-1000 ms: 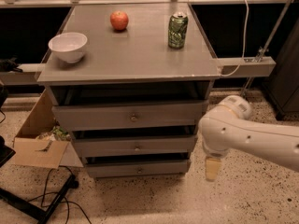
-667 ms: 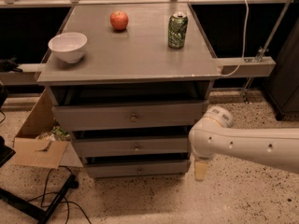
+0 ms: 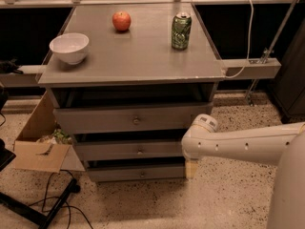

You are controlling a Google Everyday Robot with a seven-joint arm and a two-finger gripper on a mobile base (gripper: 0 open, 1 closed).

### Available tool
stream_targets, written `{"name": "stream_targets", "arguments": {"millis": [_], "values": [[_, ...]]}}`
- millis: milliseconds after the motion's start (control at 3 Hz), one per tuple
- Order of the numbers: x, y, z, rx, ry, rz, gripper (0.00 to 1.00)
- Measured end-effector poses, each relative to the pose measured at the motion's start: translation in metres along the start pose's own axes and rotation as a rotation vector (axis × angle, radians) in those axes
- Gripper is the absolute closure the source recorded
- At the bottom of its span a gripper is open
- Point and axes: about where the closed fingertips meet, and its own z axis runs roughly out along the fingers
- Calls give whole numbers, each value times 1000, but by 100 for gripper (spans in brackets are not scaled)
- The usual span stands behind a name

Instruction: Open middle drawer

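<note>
Gripper (image 3: 190,168) low at the right end of the grey cabinet (image 3: 128,63), hanging from the white arm (image 3: 238,144) just beside the right edge of the middle drawer (image 3: 109,150), well apart from the round knob (image 3: 140,150) at its centre; impossible to tell whether open or closed. Middle drawer second of three, under the tallest front. On top, white bowl (image 3: 69,46), red apple (image 3: 121,20), green can (image 3: 181,31); cardboard box (image 3: 40,144) on the floor, left.

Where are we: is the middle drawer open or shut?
Shut: the middle drawer sits flush, no inside showing; the gripper hangs low beside the cabinet.
</note>
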Motion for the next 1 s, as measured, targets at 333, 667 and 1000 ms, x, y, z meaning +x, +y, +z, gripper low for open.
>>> {"name": "stream_targets", "arguments": {"millis": [333, 667, 1000], "values": [[-16, -14, 26, -8, -32, -11, 0], [-28, -28, 48, -38, -59, -7, 0], [-37, -38, 70, -76, -68, 13, 0]]}}
